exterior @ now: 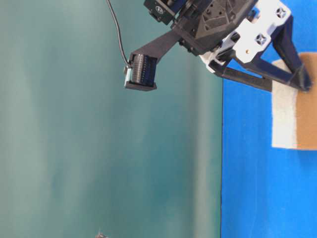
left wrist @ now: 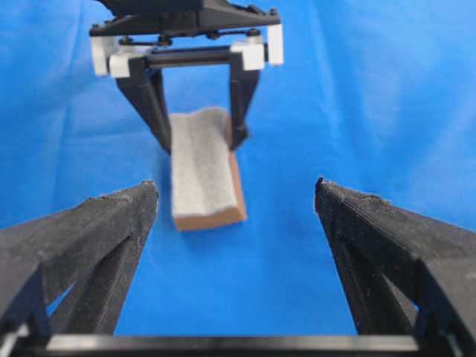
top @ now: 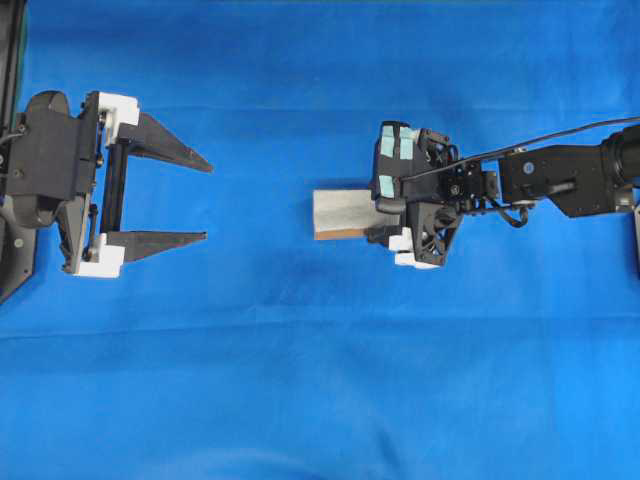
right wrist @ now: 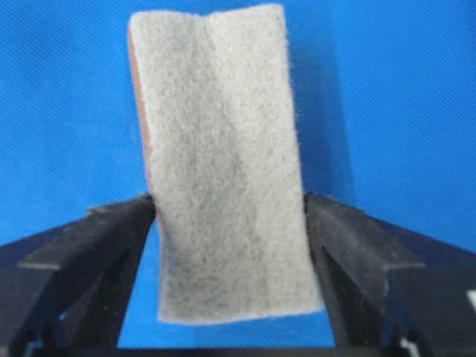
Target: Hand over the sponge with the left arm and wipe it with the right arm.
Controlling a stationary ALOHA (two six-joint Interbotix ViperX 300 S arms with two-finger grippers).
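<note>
Bench (top: 300, 380): blue cloth I see, teal wall behind.
Count: one sponge (top: 345, 213), two arms.
Left fingers (top: 165, 238): spread, empty.
Right fingers (right wrist: 349, 230): pinching sponge.

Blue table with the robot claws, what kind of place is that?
Probably a robot practice bench in a lab: a plain blue cloth, two black robot grippers, left and right, and one sponge gripped for practice.

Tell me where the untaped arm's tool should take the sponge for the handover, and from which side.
Probably the free end of the sponge, the half sticking out past the right tool toward the left tool. Come straight in along the sponge's length, open fingers straddling its two long sides. The taped tool already pinches the far end across the width, so only the near end is free.
</note>
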